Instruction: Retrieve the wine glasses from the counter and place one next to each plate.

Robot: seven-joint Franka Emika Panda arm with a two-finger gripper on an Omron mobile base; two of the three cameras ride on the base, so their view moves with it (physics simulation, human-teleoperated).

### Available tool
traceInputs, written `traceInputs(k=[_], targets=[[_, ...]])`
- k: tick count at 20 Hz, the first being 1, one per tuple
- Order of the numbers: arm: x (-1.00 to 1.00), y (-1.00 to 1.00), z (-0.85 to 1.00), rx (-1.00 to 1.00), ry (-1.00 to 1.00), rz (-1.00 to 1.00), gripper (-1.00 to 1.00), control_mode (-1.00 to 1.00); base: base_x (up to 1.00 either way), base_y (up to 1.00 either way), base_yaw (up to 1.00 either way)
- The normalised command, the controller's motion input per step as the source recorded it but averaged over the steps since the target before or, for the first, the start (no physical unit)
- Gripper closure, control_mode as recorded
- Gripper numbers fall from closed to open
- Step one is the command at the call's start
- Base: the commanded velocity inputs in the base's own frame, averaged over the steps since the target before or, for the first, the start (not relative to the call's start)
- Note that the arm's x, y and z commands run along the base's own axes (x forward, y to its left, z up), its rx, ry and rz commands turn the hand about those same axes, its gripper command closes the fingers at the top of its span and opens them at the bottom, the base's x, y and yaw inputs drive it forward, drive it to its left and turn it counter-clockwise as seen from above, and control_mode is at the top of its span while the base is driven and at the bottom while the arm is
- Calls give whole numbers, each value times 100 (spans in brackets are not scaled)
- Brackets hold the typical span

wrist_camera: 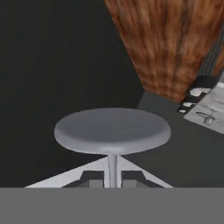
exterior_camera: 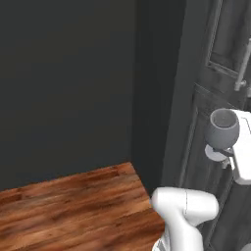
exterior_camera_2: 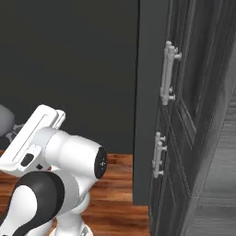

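- Closest to the hand camera, the round foot of 1 wine glass (wrist_camera: pixel 112 130) spreads wide just beyond the fingertips, with its thin stem running back down between them.
- Both fingers are drawn together and clamped on that stem; the gripper (wrist_camera: pixel 112 178) has the glass firmly in its pinch.
- From the left base view, the same glass (exterior_camera: pixel 223 130) stands upright in the air, bowl above the hand and foot level with the fingers, just in front of a dark tall cabinet door (exterior_camera: pixel 220 59).
- Below the hand and well apart from it lies the wooden floor (exterior_camera: pixel 73 206); a dark wall (exterior_camera: pixel 63 83) fills the space beyond.
- From the right base view, a grey sliver of the glass bowl (exterior_camera_2: pixel 5 120) peeks past the white hand, far from the 2 pale door handles (exterior_camera_2: pixel 168 73).
- Neither plate nor counter is anywhere near the hand, so I judge this to be the carrying stage, with placing not yet begun.
- To do this stage well: keep the stem vertical, hold the pinch steady, and swing slowly so the bowl clears the cabinet front beside it.
- Main risk, in my judgement, is the thin stem slipping or pivoting between the pads if the hand tilts or jolts.
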Motion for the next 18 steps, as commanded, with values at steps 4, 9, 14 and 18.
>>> traceInputs(k=[4,9,14,18], targets=[[0,0,0,0,0,0,100,100,0,0,100],[0,0,0,0,0,0,100,100,10,0,97],[0,0,0,0,0,0,100,100,44,0,88],[0,0,0,0,0,0,100,100,62,-4,81]])
